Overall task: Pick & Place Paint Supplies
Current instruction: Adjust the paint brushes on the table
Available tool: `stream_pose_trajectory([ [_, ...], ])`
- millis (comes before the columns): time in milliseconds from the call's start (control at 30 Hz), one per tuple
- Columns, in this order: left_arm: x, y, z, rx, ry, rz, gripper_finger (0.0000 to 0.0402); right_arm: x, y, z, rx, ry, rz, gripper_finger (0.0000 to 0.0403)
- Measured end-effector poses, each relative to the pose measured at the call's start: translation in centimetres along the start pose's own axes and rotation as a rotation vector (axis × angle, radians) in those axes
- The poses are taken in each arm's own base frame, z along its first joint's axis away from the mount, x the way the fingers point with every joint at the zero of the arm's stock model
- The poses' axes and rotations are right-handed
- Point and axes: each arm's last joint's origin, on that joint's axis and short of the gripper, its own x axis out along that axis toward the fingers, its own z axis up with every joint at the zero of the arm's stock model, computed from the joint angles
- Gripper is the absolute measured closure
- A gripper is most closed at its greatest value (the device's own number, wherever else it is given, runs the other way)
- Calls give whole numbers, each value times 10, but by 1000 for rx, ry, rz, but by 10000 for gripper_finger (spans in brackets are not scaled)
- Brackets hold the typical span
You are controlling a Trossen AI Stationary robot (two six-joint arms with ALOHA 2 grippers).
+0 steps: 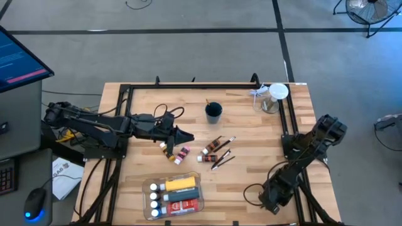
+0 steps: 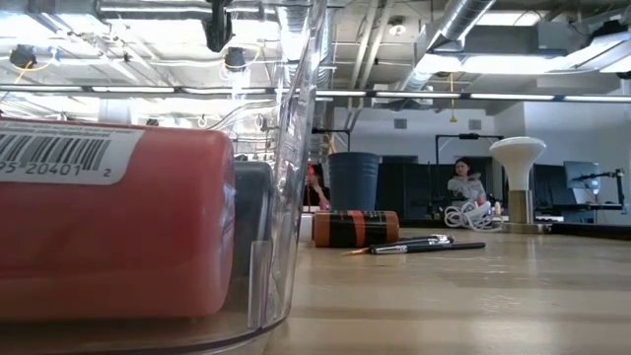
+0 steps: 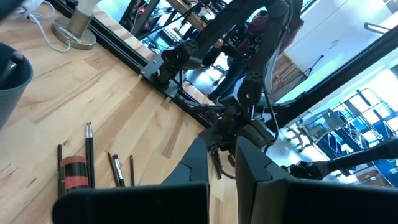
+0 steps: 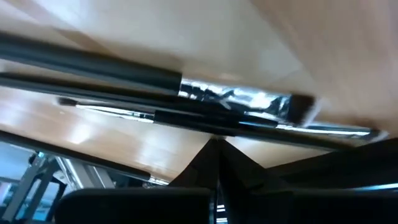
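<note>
Overhead, the wooden counter [image 1: 251, 188] carries the paint supplies in two groups. Near its front edge a clear tray [image 1: 174, 195] holds a yellow bottle [image 1: 179, 183], a red tube [image 1: 184, 204], a dark tube and several white-capped bottles [image 1: 154, 199]. Toward the middle lie loose pieces: a brown tube [image 1: 215, 145] and thin brushes [image 1: 223, 159] lying close together, with a pink-banded tube [image 1: 182, 154] and another small tube just under the left arm's tip. The left claw [image 1: 186, 136] hangs over the counter's middle-left, fingers pinched shut and holding nothing, pointing toward the loose tubes; its wrist view shows the brushes [image 3: 118, 170] and the brown tube [image 3: 74, 175] ahead. The right claw [image 1: 270, 202] sits at the counter's front right corner, shut on a thin brush. A dark cup [image 1: 213, 112] stands behind the loose pieces, and a clear jar [image 1: 271, 100] with a white lid sits at the back right corner beside a coil of white cable. A black frame [image 1: 188, 86] edges the counter. From counter height, the tray wall [image 2: 286, 197] and red tube [image 2: 108, 237] fill the foreground, blocking much of the scene, with the brown tube [image 2: 355, 228] and brushes [image 2: 424, 245] beyond.
</note>
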Motion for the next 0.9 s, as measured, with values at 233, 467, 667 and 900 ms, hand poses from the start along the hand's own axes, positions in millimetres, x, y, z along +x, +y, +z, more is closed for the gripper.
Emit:
stream_pose_trajectory([
  [233,0,0,0,3,0,0,402,-15,-3,24,-64,-14,16,403],
  [467,0,0,0,4,0,-1,402,-30,-5,46,-108,-29,54,403],
  [667,0,0,0,5,0,-2,402,-48,-4,65,-147,-68,87,403],
  [900,0,0,0,7,3,-4,402,-83,1,91,-184,-231,110,403],
])
